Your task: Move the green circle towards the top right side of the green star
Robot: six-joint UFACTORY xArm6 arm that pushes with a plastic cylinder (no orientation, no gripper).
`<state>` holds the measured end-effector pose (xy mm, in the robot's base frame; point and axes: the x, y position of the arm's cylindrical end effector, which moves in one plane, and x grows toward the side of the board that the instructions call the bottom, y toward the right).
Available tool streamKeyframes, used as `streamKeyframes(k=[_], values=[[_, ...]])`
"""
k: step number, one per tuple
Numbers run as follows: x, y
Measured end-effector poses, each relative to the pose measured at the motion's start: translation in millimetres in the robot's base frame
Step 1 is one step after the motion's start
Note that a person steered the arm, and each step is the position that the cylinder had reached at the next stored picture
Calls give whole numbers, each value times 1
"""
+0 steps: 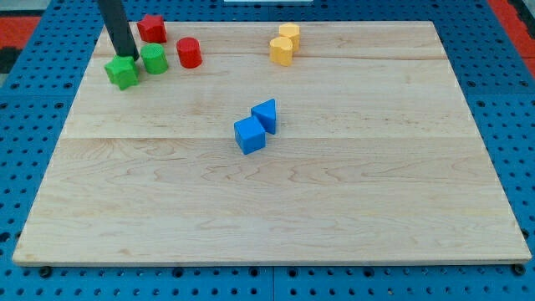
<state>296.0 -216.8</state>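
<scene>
Near view's top left, you see green circle (155, 58): short glossy cylinder, upright, close to green star (122, 73) on its left. My tip (128, 57), bare rod grasping nothing, sits between them at star's top edge. Red cylinder (189, 52) just right of circle; another red block (151, 28) above.

green circle (155, 58) just right of green star (122, 72), my tip (128, 56) between them, top-left corner
</scene>
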Motion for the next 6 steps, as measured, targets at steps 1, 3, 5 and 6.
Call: streamKeyframes(k=[1,3,5,6], values=[[62,-8],[-42,-21],[-27,59],[23,45]])
